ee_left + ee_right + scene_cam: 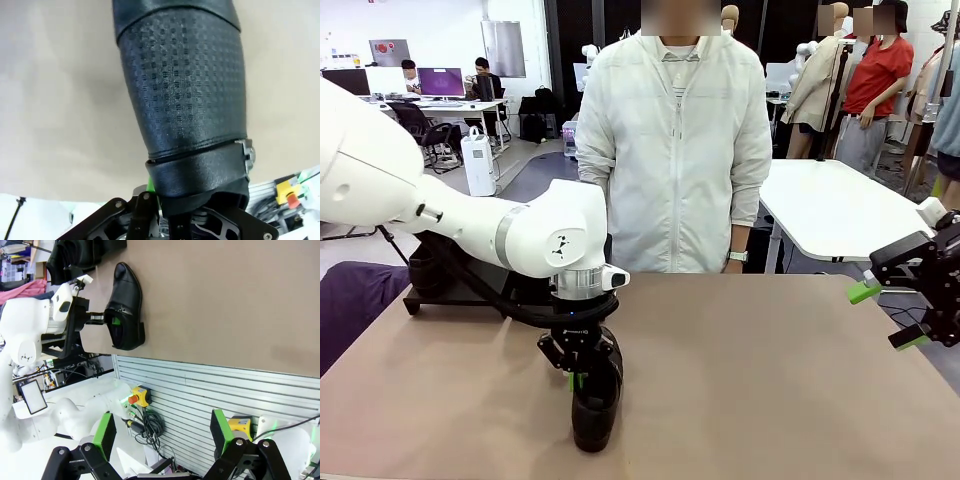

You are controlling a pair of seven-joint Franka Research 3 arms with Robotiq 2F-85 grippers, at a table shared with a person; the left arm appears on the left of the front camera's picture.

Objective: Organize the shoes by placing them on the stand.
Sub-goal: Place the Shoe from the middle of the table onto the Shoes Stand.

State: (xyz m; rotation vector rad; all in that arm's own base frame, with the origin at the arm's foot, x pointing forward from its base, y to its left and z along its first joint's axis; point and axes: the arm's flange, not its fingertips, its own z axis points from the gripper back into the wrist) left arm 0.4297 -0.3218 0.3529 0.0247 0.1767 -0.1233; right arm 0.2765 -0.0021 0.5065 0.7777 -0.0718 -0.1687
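A black leather shoe [594,408] rests on the tan table near its front edge, toe away from me. My left gripper [577,380] comes down from above and is shut on the shoe's heel rim. In the left wrist view the shoe [180,90] stretches away from the gripper [161,202], a green pad [150,184] pressed against its collar. The right wrist view shows the same shoe [125,305] lying on the table. The black stand [432,298] sits at the table's far left, partly hidden by my left arm, with dark shoes [80,255] on it. My right gripper [888,317] hangs open at the right edge, holding nothing.
A person in a white jacket [675,150] stands at the far side of the table, arms down. A purple cloth [350,300] lies off the left edge. Bare tabletop [750,380] spreads across the middle and right.
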